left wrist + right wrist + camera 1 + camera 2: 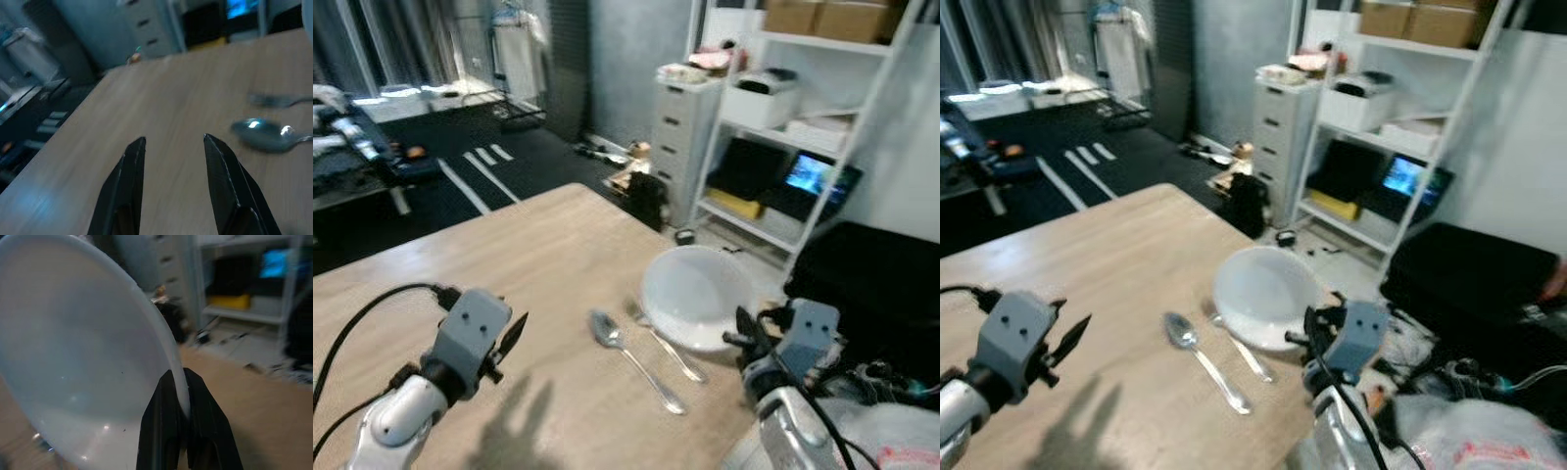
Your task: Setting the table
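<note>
Bowl (697,294) is held up near bench (509,264) edge, spoon (634,358) and fork (666,349) just beside as place setting; left wrist view: left end effector (172,147) released, hovering; right wrist view: right end effector (180,404) clenched on bowl rim, likely positioning it.

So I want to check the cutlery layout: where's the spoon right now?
The spoon lies flat on the wooden table, ahead of the robot between its two arms. The fork lies just to its right, with the white bowl beyond that.
</note>
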Robot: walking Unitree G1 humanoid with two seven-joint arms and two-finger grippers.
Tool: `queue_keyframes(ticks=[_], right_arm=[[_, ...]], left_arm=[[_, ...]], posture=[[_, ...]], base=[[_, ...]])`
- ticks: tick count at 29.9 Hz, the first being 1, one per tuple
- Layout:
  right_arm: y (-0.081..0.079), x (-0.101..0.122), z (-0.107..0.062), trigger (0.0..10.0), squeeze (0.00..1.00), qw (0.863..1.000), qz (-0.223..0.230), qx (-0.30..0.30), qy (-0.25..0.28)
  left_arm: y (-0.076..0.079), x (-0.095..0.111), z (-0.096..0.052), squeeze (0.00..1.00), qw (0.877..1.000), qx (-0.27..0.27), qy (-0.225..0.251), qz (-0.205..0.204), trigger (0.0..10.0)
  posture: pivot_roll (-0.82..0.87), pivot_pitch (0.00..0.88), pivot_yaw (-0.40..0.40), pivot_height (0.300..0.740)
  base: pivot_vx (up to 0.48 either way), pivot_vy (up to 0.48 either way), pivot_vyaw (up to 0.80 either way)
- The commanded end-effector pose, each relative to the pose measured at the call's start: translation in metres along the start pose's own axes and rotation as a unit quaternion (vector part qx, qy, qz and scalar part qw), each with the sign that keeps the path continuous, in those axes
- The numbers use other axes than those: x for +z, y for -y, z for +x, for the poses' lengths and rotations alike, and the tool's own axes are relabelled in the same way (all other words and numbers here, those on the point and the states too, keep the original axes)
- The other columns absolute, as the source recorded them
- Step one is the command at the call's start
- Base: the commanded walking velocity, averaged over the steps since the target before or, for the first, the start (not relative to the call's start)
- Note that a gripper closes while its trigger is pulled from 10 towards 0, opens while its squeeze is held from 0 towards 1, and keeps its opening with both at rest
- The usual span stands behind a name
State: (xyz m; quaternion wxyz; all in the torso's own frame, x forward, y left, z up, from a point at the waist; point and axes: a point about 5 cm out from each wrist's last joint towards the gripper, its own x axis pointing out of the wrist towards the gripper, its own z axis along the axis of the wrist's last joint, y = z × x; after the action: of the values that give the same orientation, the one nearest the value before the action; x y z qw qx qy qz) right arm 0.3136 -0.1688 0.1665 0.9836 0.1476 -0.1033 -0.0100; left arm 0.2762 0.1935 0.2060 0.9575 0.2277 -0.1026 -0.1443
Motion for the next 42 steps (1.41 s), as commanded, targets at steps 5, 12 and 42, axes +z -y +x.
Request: queue_keyframes(ticks=[5, 12, 42], right_arm=[[-0.002, -0.005, -0.0033, 10.0, 0.0, 1.0, 0.009, 0.001, -0.009], [-0.0018, -0.0051, -0.0035, 10.0, 0.0, 1.0, 0.009, -0.001, -0.009], [-0.0012, -0.005, -0.0035, 10.0, 0.0, 1.0, 0.009, -0.003, -0.01]], left_arm=[[0.0009, -0.0072, -0.0012, 0.0, 1.0, 0.001, -0.014, 0.002, 10.0], [0.0016, -0.0072, 0.0005, 0.0, 1.0, -0.001, -0.012, 0.001, 10.0], [0.0048, -0.0048, 0.0073, 0.0, 1.0, -0.002, -0.001, -0.004, 10.0]], posture=[[0.08, 0.108, 0.081, 0.74], [0.07, 0.111, 0.083, 0.74], [0.07, 0.107, 0.081, 0.74]], base=[[0.0, 0.0, -0.8], [0.0, 0.0, -0.8], [0.0, 0.0, -0.8]])
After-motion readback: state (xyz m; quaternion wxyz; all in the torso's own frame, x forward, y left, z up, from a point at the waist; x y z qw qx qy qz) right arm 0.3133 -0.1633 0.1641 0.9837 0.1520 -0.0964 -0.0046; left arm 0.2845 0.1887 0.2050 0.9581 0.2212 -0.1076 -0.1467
